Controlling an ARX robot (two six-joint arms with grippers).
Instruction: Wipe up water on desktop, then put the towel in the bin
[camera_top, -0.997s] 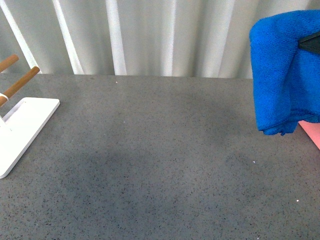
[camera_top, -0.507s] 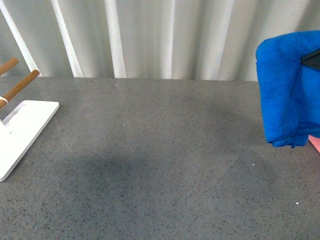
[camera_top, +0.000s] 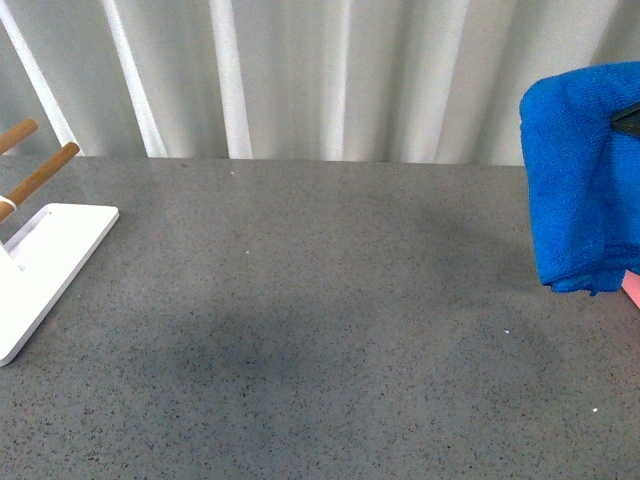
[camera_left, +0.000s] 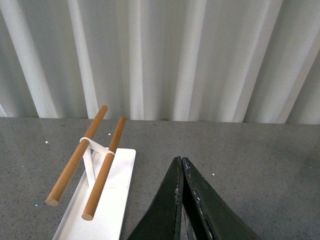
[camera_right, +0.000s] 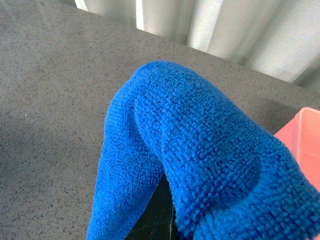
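The blue fluffy towel hangs in thick folds above the right end of the dark grey speckled desktop. My right gripper is shut on the towel, and only a small dark part of it shows at the frame's edge. In the right wrist view the towel drapes over the jaws and hides them almost fully. A sliver of the salmon-pink bin shows just below the towel, and its corner lies beside the towel. My left gripper is shut on nothing, above the desktop.
A flat white stand with brown wooden pegs sits at the desktop's left end, close beside my left gripper, where it shows as the stand. White pleated curtains run along the far edge.
The towel and my right gripper have moved to the right and a little lower, closer to the pink bin. The stand has stayed where it was.
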